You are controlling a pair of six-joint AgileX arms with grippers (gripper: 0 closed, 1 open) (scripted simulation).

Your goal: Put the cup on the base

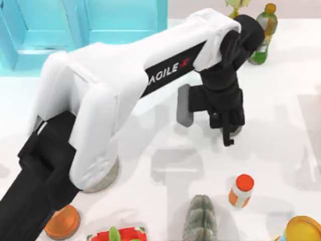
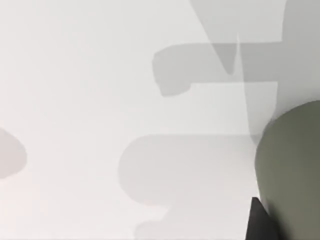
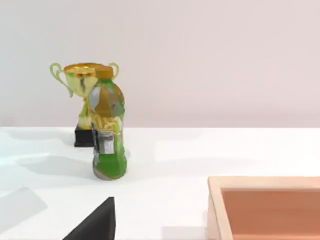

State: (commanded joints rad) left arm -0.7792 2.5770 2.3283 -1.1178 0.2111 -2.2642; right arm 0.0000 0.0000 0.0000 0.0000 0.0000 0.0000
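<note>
The cup [image 2: 292, 170] is a matte grey-olive tumbler, seen large and close in the left wrist view. In the top view only a sliver of the cup [image 1: 235, 131] peeks out from under my left gripper [image 1: 226, 131], which hangs over it right of the table's centre. The base [image 1: 104, 179], a round grey stone disc, lies at the lower left, half hidden beneath the left arm's white elbow. A dark corner of my right gripper [image 3: 95, 225] shows in the right wrist view, low over the table.
A green bottle [image 1: 264, 32] and a gold trophy [image 3: 85, 80] stand at the back right. An orange-capped jar [image 1: 241, 191], a grey ridged object [image 1: 200, 218], an orange disc [image 1: 62, 222], a red toy [image 1: 118, 234] and a wooden box [image 3: 265, 207] lie around.
</note>
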